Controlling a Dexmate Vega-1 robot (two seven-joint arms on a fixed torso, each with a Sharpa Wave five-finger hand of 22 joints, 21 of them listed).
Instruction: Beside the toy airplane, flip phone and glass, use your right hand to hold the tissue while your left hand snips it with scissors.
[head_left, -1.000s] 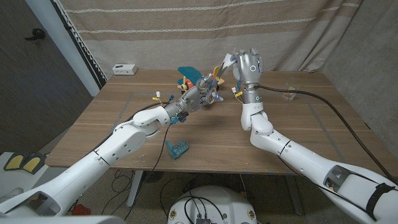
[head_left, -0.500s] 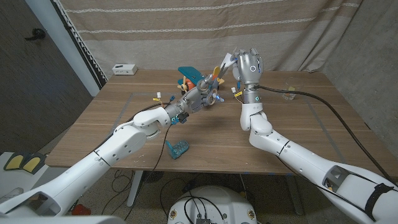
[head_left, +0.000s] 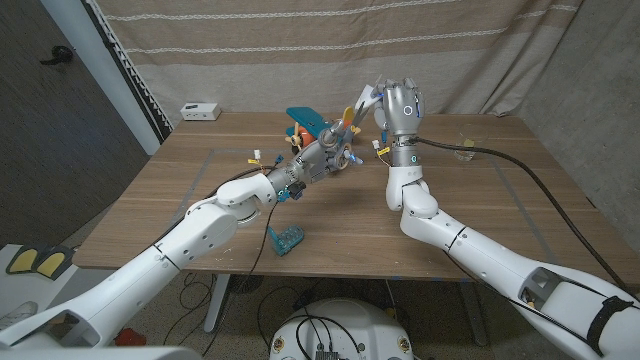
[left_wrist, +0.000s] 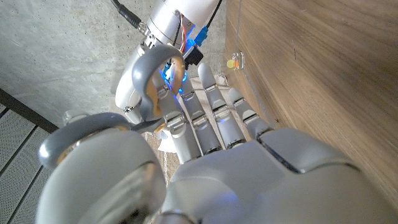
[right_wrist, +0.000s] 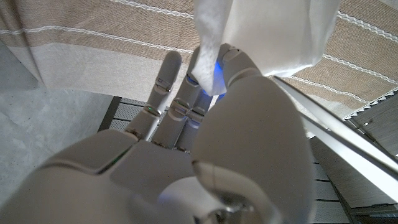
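Above the table's middle, my right hand (head_left: 401, 106) is raised and pinches a white tissue (head_left: 371, 96) that hangs from its fingers (right_wrist: 205, 68); the tissue (right_wrist: 261, 31) shows large in the right wrist view. My left hand (head_left: 325, 152) grips the scissors (head_left: 347, 118), whose silver blades point up toward the tissue's edge. Their grey handles (left_wrist: 148, 79) loop around my left hand (left_wrist: 217, 155). I cannot tell whether the blades touch the tissue. The teal toy airplane (head_left: 303, 118) sits behind my left hand, partly hidden.
A blue flip phone (head_left: 285, 240) lies near the table's front edge. The clear glass (head_left: 465, 150) is at the back right. A small white box (head_left: 200, 110) sits at the back left corner. A curtain hangs behind the wooden table (head_left: 200, 200).
My left hand has barely moved the scissors. The right hand holds almost still.
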